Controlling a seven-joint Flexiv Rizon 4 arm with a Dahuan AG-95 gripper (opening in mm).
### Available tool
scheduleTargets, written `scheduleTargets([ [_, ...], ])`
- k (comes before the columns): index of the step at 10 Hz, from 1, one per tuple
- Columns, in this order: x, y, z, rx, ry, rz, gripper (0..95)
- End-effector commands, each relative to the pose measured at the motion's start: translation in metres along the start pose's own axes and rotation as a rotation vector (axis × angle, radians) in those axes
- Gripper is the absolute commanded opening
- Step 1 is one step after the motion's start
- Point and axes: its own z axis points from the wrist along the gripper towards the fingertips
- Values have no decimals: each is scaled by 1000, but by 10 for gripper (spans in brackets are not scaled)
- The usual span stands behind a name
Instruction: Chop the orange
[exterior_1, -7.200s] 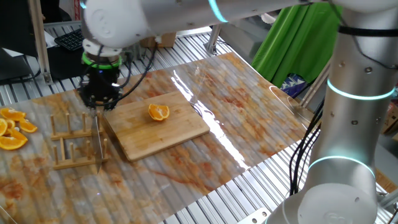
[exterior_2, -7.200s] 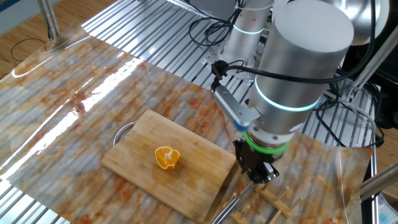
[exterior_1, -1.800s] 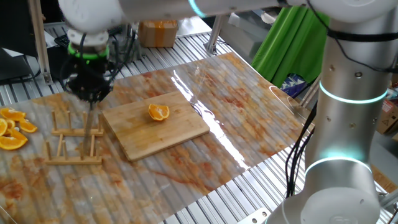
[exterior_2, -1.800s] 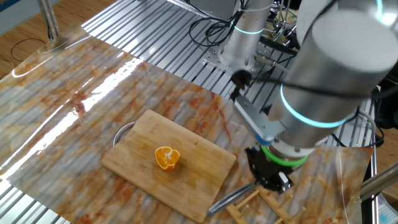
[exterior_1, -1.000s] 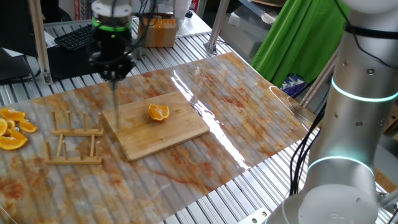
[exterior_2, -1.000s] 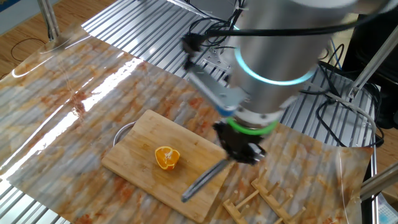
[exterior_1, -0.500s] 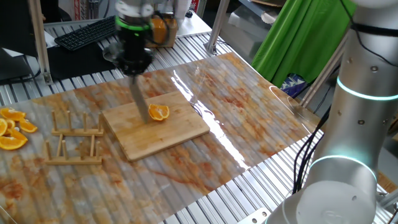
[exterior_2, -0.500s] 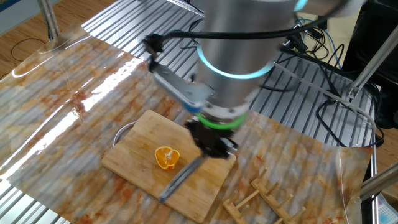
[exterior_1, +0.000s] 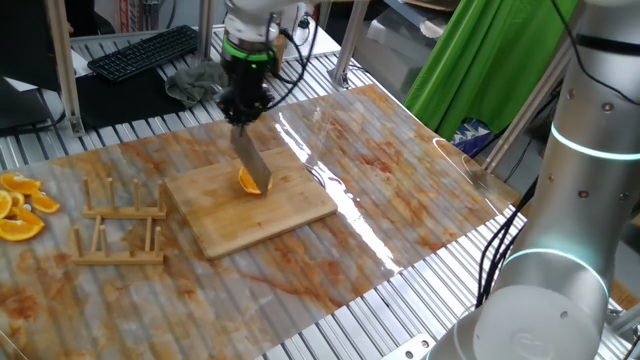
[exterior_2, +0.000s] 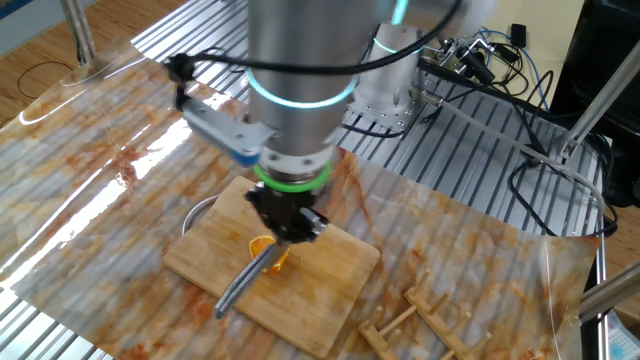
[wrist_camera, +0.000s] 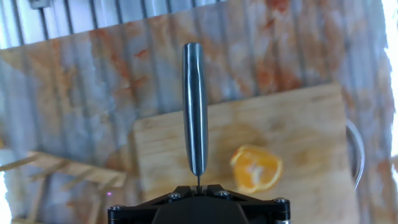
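The orange (exterior_1: 249, 181) is a small half-wedge lying on the wooden cutting board (exterior_1: 280, 210). It also shows in the other fixed view (exterior_2: 268, 252) and in the hand view (wrist_camera: 255, 169). My gripper (exterior_1: 244, 108) is shut on a steel knife (exterior_1: 251, 160), whose blade hangs down in front of the orange. In the other fixed view the gripper (exterior_2: 288, 225) holds the knife (exterior_2: 243, 282) just above the orange. In the hand view the knife (wrist_camera: 194, 106) points away from the gripper (wrist_camera: 199, 184), with the orange just to its right.
A wooden rack (exterior_1: 120, 225) lies left of the board, also seen in the other fixed view (exterior_2: 430, 320). A heap of bigger orange slices (exterior_1: 20, 205) sits at the far left. A keyboard (exterior_1: 140, 50) lies beyond the table. A metal handle (wrist_camera: 356, 155) shows by the board's right edge.
My gripper has carried the knife from over the rack rightward across the board to the orange. The orange has not moved.
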Motion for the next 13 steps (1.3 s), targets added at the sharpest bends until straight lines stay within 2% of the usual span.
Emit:
scheduleTargets([
  [1, -2, -12, 6, 0, -19, -24, 0],
  [3, -5, -17, 12, -6, -26, -41, 0],
  [4, -7, -18, 14, 2, -30, -51, 0],
  [5, -12, -19, 18, -5, -30, -49, 0],
  [10, -32, -31, 17, 2, -32, -55, 0],
  [12, -34, -32, 17, -5, -32, -56, 0],
  [13, -34, -32, 18, -8, -40, -65, 0],
])
